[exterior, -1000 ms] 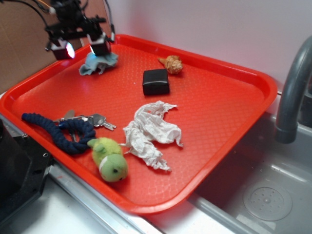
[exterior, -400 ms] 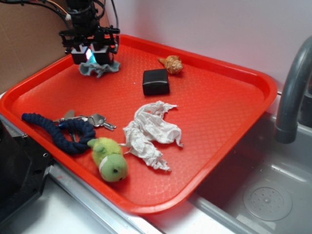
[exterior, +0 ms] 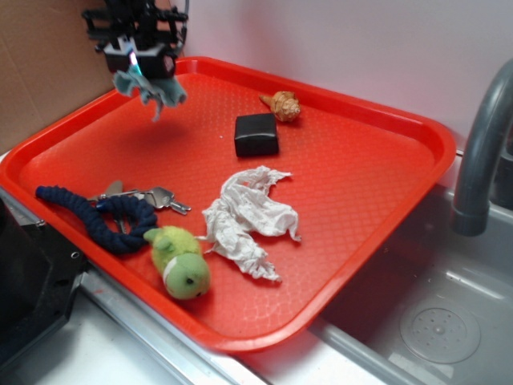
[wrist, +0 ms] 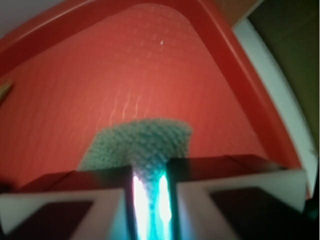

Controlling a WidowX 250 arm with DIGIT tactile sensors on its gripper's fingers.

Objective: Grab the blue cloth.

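The blue cloth (exterior: 148, 88) hangs in the air above the far left corner of the red tray (exterior: 361, 184), pinched between the fingers of my gripper (exterior: 138, 62). From the wrist camera the cloth (wrist: 142, 145) droops from the narrow gap of the gripper (wrist: 149, 172), with the tray floor (wrist: 140, 75) well below it. The gripper is shut on the cloth, and its lower tip dangles free of the tray.
On the tray lie a black box (exterior: 256, 134), a seashell (exterior: 282, 105), a white rag (exterior: 247, 216), keys (exterior: 152, 197), a navy braided rope (exterior: 96, 216) and a green plush toy (exterior: 179, 261). A sink (exterior: 433, 321) and faucet (exterior: 481, 152) stand at the right.
The gripper came down onto the blue cloth, shut on it, and has now risen, lifting the cloth off the tray floor.
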